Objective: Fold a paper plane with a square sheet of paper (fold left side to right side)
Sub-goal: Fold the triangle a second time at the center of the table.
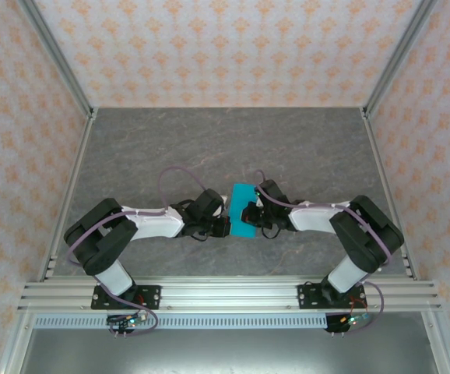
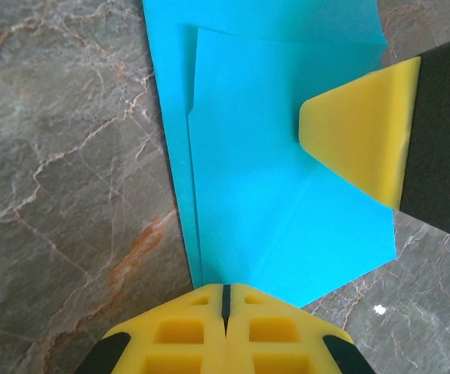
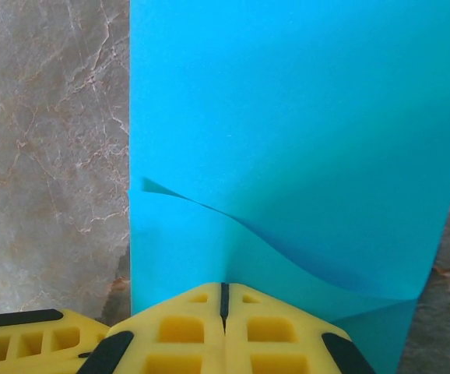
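The square sheet of paper point(image 1: 240, 196), bright cyan-blue, lies folded in overlapping layers on the table between the two arms. In the left wrist view the sheet point(image 2: 272, 195) shows a narrow under-layer along its left edge and a diagonal crease. My left gripper point(image 2: 226, 290) is shut, its tips resting on the sheet's near edge. My right gripper point(image 3: 225, 287) is shut too, tips down on the sheet point(image 3: 287, 117), where one flap bows up off the layer below. From above, the left gripper point(image 1: 226, 226) and right gripper point(image 1: 248, 214) are a little apart at the sheet. A paper plane is out of view.
The grey marbled tabletop point(image 1: 209, 148) stretches behind the arms. Patterned walls with metal posts point(image 1: 54, 54) close in the back and sides. An aluminium rail point(image 1: 225, 296) carries both arm bases at the near edge. One right gripper finger point(image 2: 357, 136) presses the sheet in the left wrist view.
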You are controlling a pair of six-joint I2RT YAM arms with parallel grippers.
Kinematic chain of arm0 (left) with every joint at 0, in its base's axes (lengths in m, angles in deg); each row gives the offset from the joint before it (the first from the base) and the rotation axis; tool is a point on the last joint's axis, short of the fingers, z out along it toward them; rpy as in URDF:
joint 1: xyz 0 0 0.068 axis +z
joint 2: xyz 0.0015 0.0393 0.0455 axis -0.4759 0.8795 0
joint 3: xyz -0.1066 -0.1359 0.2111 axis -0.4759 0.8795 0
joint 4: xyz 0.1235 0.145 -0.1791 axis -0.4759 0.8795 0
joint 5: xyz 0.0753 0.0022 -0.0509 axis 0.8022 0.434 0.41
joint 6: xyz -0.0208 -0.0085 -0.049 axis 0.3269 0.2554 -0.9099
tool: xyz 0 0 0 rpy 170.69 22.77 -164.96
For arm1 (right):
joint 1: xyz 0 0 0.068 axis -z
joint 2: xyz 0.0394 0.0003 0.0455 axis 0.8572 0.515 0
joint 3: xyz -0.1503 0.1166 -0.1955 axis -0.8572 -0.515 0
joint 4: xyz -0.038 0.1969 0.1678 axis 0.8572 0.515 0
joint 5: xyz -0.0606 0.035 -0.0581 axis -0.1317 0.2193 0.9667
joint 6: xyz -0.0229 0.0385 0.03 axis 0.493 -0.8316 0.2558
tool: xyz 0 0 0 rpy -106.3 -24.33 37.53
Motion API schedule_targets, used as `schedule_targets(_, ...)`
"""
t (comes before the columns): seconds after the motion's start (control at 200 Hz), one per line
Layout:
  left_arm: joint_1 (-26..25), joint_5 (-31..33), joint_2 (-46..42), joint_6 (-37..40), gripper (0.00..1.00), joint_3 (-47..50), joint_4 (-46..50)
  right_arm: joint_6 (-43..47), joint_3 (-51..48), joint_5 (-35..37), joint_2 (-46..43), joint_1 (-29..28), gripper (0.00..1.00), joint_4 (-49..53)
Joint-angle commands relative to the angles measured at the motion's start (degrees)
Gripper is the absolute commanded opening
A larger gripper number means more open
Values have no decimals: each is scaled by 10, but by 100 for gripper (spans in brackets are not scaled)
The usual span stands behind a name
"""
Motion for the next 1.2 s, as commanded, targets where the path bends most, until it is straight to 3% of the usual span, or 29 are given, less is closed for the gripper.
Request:
schedule_targets(0.0,3,42,30,5,0,19,87,24,-15,63,-7,17,0,52)
schedule_targets(0.66,3,42,28,4,0,20,85,59,-41,45,-27,104,0,57)
schedule_targets(0.956,3,36,26,1,0,5,84,58,-11,22,-136,103,0,139)
schedule_targets(1.191,3,35,21,2,0,-3,90,-32,-22,-47,-92,59,0,8)
